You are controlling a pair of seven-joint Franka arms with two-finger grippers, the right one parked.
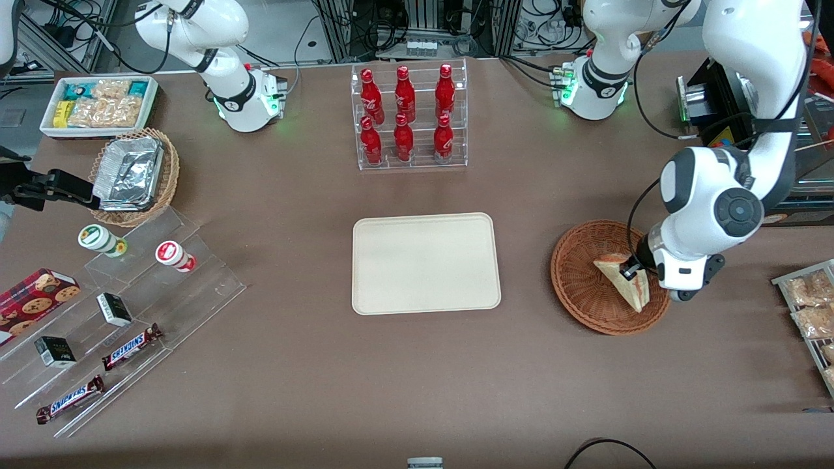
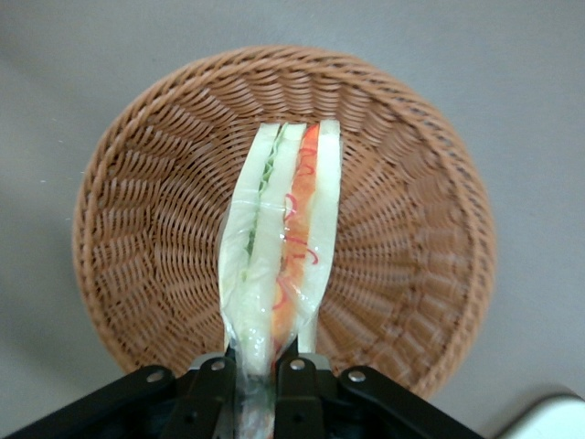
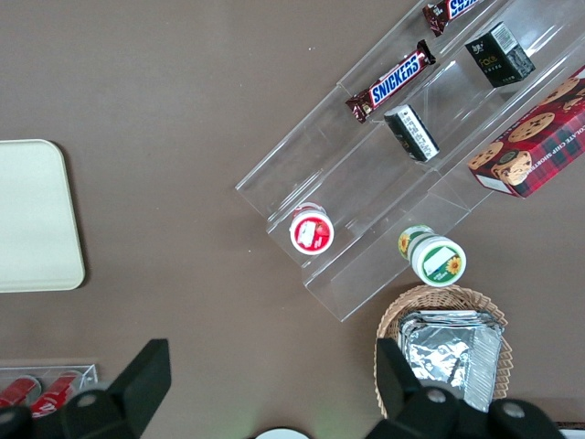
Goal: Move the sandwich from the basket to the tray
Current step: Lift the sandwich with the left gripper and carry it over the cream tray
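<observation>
The tray (image 1: 426, 263) lies mid-table (image 1: 417, 391). The basket (image 1: 580, 280) sits beside it toward the working arm's end, holding the sandwich (image 1: 622, 281), which the end effector (image 1: 631, 270) pinches.

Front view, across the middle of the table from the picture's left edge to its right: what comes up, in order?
Cookie box → yogurt cups → tray → basket → sandwich, gripper shut on it → bagged snacks.
</observation>
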